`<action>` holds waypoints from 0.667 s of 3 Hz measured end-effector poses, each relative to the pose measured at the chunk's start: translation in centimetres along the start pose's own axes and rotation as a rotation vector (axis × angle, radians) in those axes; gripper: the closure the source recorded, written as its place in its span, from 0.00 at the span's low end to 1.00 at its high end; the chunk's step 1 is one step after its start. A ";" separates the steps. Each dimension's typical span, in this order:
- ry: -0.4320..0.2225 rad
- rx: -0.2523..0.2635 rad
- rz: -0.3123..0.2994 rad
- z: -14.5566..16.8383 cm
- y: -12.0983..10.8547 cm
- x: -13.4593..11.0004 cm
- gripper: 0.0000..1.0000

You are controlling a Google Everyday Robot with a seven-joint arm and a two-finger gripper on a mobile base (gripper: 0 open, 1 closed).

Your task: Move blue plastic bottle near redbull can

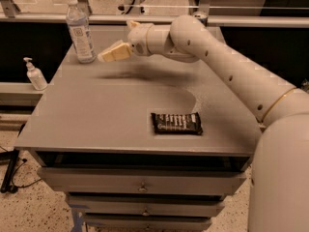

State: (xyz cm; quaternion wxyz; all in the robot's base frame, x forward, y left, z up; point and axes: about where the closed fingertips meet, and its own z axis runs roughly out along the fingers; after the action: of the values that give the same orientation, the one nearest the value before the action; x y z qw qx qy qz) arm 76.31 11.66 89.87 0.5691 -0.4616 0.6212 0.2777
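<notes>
The blue plastic bottle [80, 30], clear bluish with a white cap and white label, stands upright at the table's far left corner. My gripper [110, 55] hovers above the table just right of the bottle's lower half, close to it but apart, and holds nothing that I can see. The arm reaches in from the right across the back of the table. The redbull can is almost fully hidden behind the arm; only a small silvery top [201, 17] peeks above it at the far right edge.
A flat dark candy bar wrapper [176, 123] lies right of the centre of the grey table [96, 115]. A small white pump bottle [35, 75] stands on a lower ledge left of the table. Drawers sit under the tabletop; a railing runs behind.
</notes>
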 end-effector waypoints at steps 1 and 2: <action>-0.048 -0.028 0.026 3.1 0.4 -0.3 0.00; -0.093 -0.076 0.050 5.7 1.9 -1.0 0.00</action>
State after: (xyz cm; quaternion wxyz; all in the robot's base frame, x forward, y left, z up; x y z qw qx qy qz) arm 77.09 17.65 89.33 0.5723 -0.4538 0.5946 0.3362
